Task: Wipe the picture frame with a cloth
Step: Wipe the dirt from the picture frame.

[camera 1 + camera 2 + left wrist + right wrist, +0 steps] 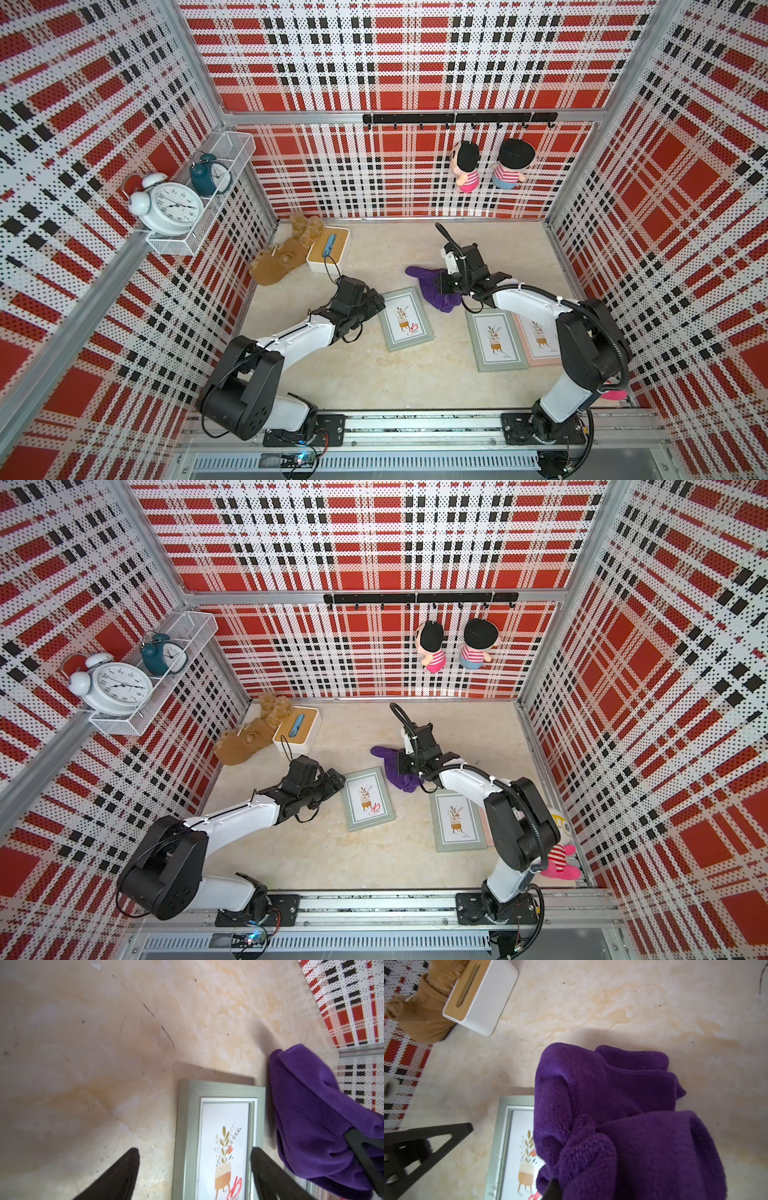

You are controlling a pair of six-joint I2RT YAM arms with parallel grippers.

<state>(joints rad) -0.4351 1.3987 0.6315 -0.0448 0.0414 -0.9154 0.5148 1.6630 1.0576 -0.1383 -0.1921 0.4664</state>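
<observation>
Cloth [430, 291]: deep purple rag, bunched up and hanging from the right pincer, just beside the far corner of the picture frame. In the right wrist view the cloth [612, 1095] overlaps that corner. Whether its lowest fold touches the glass, I cannot tell.
Picture frame [405, 320]: grey-green, lying flat and face up in the middle of the tabletop [374, 374]. There's a potted-plant print under the glass and a red scribble [412, 328] low on it, and that looks like the mark to go after!
Right pincer [448, 293]: clamped tight on the cloth, fingertips buried in the fabric, wrist pointing down.
Left pincer [194, 1150]: jaws wide apart, holding nothing, poised at the side of the picture frame nearest the left arm. Contact with it I cannot make out.
Step in hand: the cloth is in the grip and lined up at the corner. By my read the wipe itself is not yet begun, since the red scribble is plainly there.
Next move: the right arm needs to carry the cloth across onto the glass, press lightly and sweep over the red scribble. The left pincer looks well placed to steady the frame.
Risk: a light frame on a smooth tabletop could skate under the stroke.
Surroundings: two more frames, one grey-green [496, 340] and one pink [540, 338], lie side by side under the right arm. The tissue box [328, 249] and tan plush toy [276, 266] sit at the far left, side by side.
</observation>
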